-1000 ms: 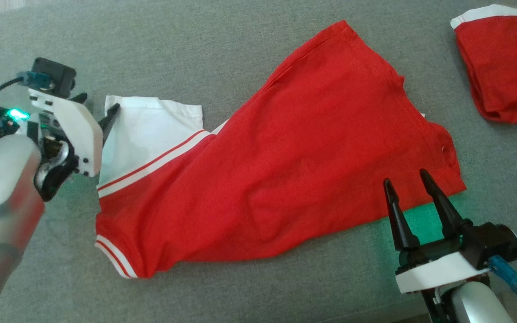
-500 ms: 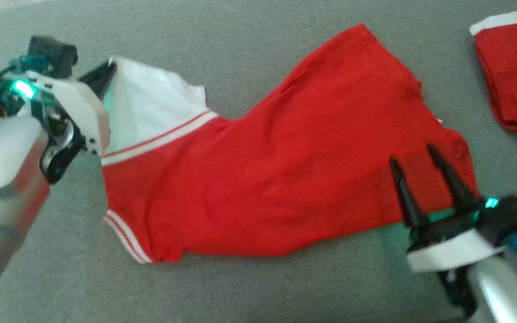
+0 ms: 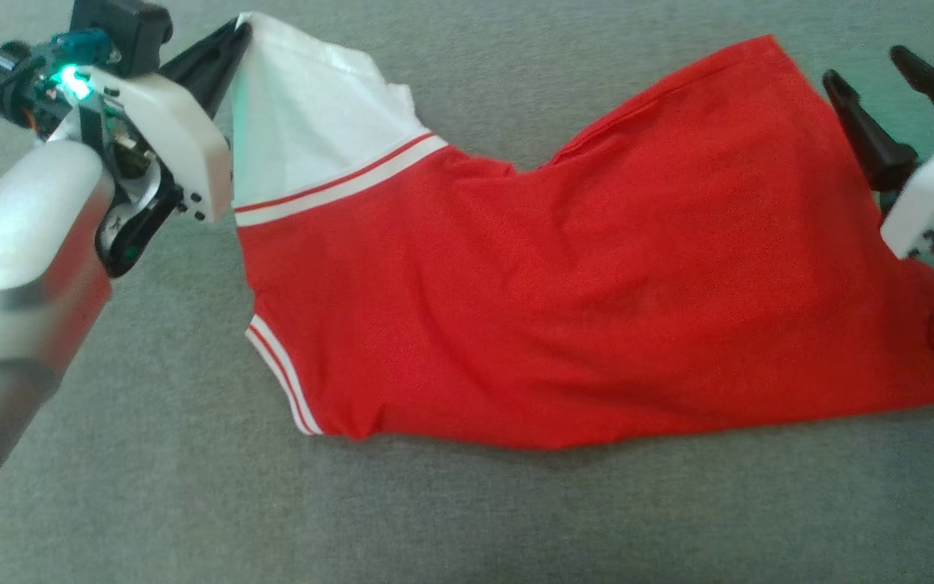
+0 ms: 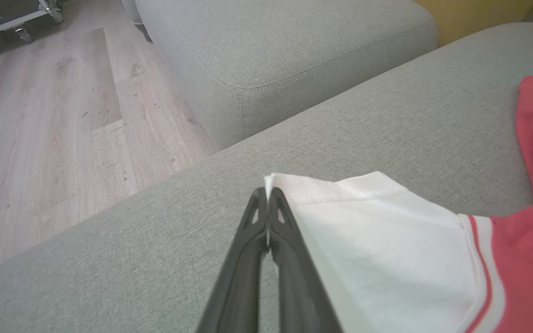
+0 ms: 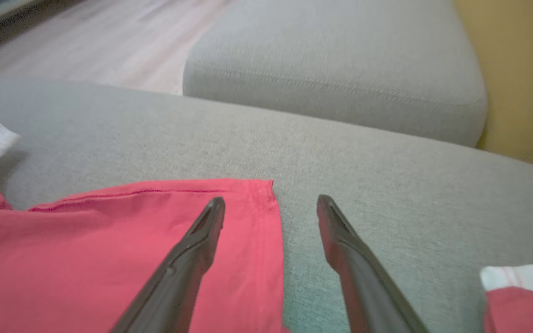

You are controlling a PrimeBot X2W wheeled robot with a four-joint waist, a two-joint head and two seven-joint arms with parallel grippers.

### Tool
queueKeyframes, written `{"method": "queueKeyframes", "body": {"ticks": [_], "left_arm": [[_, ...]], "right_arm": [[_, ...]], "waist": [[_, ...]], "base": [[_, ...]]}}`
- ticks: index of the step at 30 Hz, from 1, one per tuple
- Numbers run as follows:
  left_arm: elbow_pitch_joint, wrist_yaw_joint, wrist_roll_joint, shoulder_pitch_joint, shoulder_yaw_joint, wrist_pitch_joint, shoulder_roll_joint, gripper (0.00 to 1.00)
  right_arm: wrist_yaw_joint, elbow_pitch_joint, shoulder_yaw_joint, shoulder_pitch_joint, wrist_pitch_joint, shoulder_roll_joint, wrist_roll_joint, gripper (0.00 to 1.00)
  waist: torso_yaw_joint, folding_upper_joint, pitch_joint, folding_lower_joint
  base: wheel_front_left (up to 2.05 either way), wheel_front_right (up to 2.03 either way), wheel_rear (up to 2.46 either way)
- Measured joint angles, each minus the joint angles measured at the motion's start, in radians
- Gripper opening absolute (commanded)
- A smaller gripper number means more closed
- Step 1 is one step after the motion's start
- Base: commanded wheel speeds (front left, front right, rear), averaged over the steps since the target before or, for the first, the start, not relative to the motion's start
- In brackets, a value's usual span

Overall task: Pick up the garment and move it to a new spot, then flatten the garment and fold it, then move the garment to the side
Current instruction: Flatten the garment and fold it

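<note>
The red garment (image 3: 597, 284) sprawls across the middle of the head view, spread on the grey sofa cushion (image 3: 467, 519), its white sleeve pointing to the upper left. Up there the left gripper (image 3: 238, 31) has its jaws pinched tight on the white corner. At the upper right, the right gripper (image 3: 866, 65) hangs with jaws wide, straddling the red hem corner. A second red garment (image 5: 521, 286) peeks in at the right wrist view's lower right.
</note>
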Motion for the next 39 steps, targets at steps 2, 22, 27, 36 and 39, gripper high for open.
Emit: {"method": "queueKeyframes", "body": {"ticks": [2, 22, 27, 36, 39], "left_arm": [[0.000, 0.000, -0.004, -0.012, -0.011, -0.007, -0.005, 0.00], [0.002, 0.000, -0.066, -0.086, -0.110, -0.060, -0.021, 0.00], [0.014, 0.000, -0.083, -0.100, -0.129, -0.074, -0.022, 0.00], [0.062, 0.000, -0.096, -0.101, -0.146, -0.183, -0.020, 0.00], [0.081, 0.004, -0.084, -0.111, -0.131, -0.262, -0.020, 0.00]], "right_arm": [[0.000, 0.049, 0.063, -0.052, 0.029, -0.017, 0.015, 1.00], [0.000, 0.349, 0.401, -0.337, -0.006, -0.018, 0.111, 0.30], [0.000, 0.377, 0.453, -0.368, -0.011, -0.017, 0.165, 0.00], [0.000, 0.391, 0.495, -0.412, -0.109, -0.020, 0.224, 0.00], [0.000, 0.385, 0.493, -0.432, -0.171, -0.022, 0.252, 0.00]], "waist": [[0.015, 0.0000, 0.011, 0.0001], [0.082, 0.0000, 0.073, -0.0001], [0.088, 0.0000, 0.073, -0.0001], [0.073, 0.0000, 0.032, -0.0001], [0.063, 0.0000, -0.002, -0.0001]], "base": [[0.00, 0.00, 0.00], [0.00, 0.00, 0.00], [0.00, 0.00, 0.00], [0.00, 0.00, 0.00], [0.00, 0.00, 0.00]]}}
